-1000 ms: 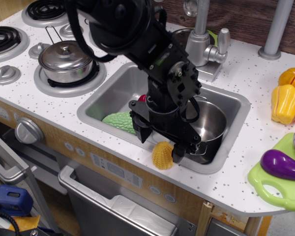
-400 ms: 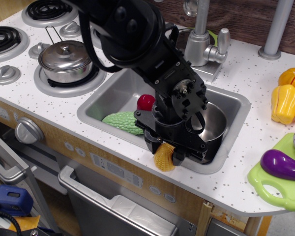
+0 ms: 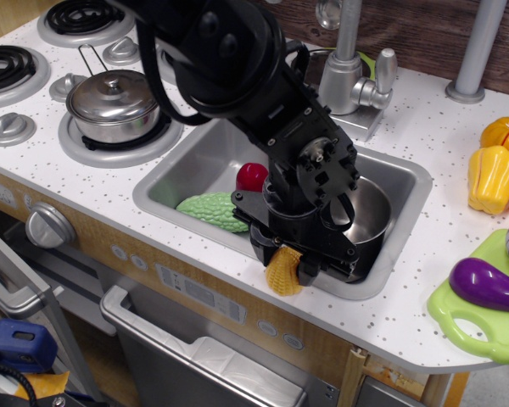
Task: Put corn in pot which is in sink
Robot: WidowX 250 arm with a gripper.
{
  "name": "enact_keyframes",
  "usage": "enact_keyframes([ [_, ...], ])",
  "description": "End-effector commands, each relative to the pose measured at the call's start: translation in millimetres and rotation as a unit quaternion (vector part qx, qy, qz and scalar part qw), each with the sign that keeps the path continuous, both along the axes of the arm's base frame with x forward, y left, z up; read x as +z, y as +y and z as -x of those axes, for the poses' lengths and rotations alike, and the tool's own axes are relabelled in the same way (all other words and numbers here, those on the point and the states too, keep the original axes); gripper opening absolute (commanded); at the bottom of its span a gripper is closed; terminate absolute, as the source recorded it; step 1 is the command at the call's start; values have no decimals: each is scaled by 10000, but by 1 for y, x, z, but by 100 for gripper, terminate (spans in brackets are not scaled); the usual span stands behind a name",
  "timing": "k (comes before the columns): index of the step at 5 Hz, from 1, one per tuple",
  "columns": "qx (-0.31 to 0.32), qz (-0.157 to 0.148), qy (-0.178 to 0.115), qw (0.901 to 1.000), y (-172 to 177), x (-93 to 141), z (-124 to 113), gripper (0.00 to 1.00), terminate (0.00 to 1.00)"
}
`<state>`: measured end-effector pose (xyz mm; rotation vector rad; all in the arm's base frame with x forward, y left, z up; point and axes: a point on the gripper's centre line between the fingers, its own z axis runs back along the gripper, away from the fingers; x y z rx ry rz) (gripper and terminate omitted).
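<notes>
The corn point(image 3: 282, 272) is a small bumpy yellow piece on the sink's front rim. My black gripper point(image 3: 285, 258) is down over it with one finger on each side, closed on it. The shiny lidless steel pot point(image 3: 369, 214) stands in the right half of the grey sink point(image 3: 191, 165), just behind the gripper and partly hidden by the arm. The sink is set in the white speckled countertop.
A bumpy green gourd point(image 3: 208, 210) and a red ball point(image 3: 252, 175) lie in the sink's left half. A lidded steel pot point(image 3: 113, 103) sits on the stove at left. The faucet point(image 3: 349, 68) stands behind the sink. A yellow pepper point(image 3: 495, 176) and a purple eggplant point(image 3: 489, 284) lie at right.
My gripper moved down and slightly right onto the corn and closed on it. In the last half second nothing moved.
</notes>
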<state>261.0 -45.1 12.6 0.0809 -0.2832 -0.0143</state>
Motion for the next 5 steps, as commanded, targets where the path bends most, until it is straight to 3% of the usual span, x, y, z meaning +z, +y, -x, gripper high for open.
enact_keyframes([
  [1,-124,-163,38,9998,4,26,-14,0,0],
  [2,-358,-182,50,9992,11,42,-24,0,0],
  [3,-504,-10,82,9987,17,52,-32,0,0],
  [5,-714,-9,-253,9971,17,48,-58,0,0],
])
